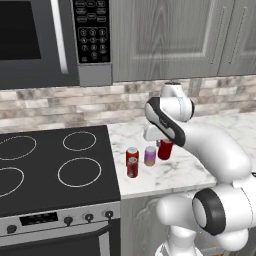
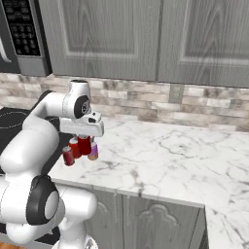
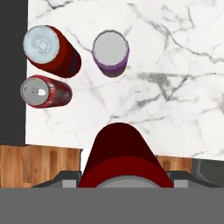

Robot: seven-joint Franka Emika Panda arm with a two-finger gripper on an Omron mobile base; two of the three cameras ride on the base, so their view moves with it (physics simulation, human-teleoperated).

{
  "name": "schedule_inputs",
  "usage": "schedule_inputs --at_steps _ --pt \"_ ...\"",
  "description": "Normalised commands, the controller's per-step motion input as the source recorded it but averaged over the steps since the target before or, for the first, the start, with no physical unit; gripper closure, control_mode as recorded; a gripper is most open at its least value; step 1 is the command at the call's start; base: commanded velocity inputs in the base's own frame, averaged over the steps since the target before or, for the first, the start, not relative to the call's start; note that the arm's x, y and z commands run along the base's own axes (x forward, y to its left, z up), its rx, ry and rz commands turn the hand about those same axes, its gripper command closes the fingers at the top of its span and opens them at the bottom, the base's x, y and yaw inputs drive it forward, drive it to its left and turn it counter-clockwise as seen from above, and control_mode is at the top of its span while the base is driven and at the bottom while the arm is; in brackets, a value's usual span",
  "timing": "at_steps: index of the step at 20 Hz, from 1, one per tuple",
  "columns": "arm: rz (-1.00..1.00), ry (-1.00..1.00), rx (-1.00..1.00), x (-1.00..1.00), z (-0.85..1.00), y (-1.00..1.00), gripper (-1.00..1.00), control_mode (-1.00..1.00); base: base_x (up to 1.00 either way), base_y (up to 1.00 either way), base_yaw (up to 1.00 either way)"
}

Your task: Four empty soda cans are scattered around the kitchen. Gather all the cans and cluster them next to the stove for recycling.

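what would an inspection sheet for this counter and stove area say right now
surface: white marble counter, bare right of the cans
job's things: two red soda cans upright beside the black glass stove; a third red can in the gripper, above the counter
job's fourth can: purple-banded, standing next to the red pair
grippers: gripper shut on the third red can
cables: nothing seen
surroundings: microwave above the stove, grey cabinets, stone-brick backsplash
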Motion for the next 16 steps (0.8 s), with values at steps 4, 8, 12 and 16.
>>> schedule_inputs --at_steps 4,8,12,16 --pt "0.00 0.00 0.00 0.03 -0.38 -0.02 1.00 -1.00 0.00 0.00 0.00" --pt "0.00 0.00 0.00 0.00 -0.35 0.02 1.00 -1.00 0.00 0.00 0.00" --pt "0.00 0.00 0.00 0.00 -0.28 0.02 1.00 -1.00 0.00 0.00 0.00" --pt "0.00 0.00 0.00 0.01 -0.28 0.11 1.00 -1.00 0.00 0.00 0.00"
